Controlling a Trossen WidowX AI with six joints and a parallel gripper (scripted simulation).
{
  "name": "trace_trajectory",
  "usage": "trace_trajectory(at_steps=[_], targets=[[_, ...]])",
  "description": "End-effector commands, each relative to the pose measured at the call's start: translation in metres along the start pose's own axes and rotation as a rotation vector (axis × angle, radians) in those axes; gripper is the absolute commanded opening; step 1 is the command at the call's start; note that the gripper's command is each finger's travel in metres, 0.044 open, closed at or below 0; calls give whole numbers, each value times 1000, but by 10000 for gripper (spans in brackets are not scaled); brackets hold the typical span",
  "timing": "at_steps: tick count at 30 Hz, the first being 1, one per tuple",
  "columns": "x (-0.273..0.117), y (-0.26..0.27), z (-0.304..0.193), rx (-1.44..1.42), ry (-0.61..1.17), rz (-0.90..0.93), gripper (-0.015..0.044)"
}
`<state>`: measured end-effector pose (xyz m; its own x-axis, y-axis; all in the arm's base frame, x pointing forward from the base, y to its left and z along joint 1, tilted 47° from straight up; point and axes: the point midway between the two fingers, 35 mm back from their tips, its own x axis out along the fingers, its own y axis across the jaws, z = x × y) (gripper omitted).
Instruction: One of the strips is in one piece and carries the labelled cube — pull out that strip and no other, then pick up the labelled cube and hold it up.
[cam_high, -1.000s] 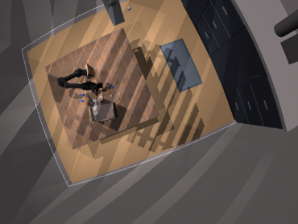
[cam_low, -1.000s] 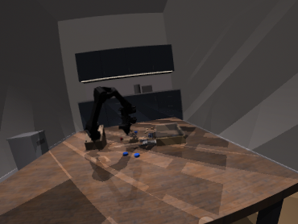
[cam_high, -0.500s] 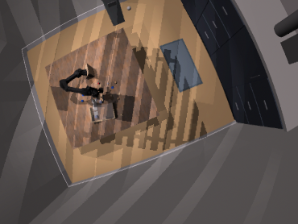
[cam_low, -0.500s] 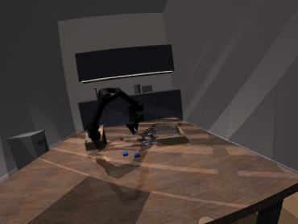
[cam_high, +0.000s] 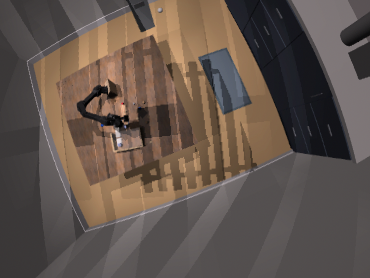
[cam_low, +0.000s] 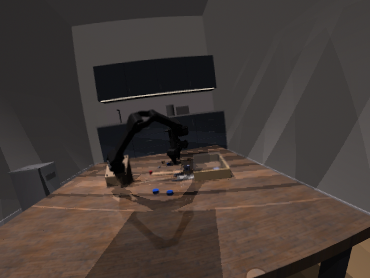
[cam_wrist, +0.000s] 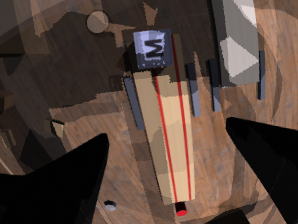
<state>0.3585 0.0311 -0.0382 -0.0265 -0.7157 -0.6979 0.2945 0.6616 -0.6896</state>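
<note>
Left of the cube's strip, a flat round disc (cam_wrist: 97, 22) lies on the dark wooden table (cam_high: 165, 107) (cam_low: 280, 220). The cube marked M (cam_wrist: 152, 48) sits at the far end of the pale, red-lined strip (cam_wrist: 167, 135), whose near end meets a red peg (cam_wrist: 181, 210). The black gripper (cam_high: 120, 121) (cam_low: 176, 155) (cam_wrist: 169, 131) hangs above with its fingers wide apart and nothing between them, one on each side of the strip.

The likely next move is lowering over the cube. An off-centre descent could knock it off its narrow perch; too wide a swing right could strike the grey block (cam_wrist: 240, 62) or the thin upright slats beside the strip.

To the right stands the open wooden tray (cam_high: 128, 149) (cam_low: 214, 175). Hard striped shadows cross table and floor; dark cabinets (cam_high: 280, 65) (cam_low: 155, 77) line the room's wall.
</note>
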Motion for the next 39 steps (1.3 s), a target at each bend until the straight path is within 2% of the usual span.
trace_trajectory(at_steps=[1, 13, 20, 21, 39], targets=[[1, 1, 15, -7, 3, -7, 440], [1, 3, 60, -5, 1, -7, 440], [10, 3, 60, -5, 1, -7, 256], [12, 3, 60, -5, 1, -7, 250], [41, 2, 60, -5, 0, -8, 250]])
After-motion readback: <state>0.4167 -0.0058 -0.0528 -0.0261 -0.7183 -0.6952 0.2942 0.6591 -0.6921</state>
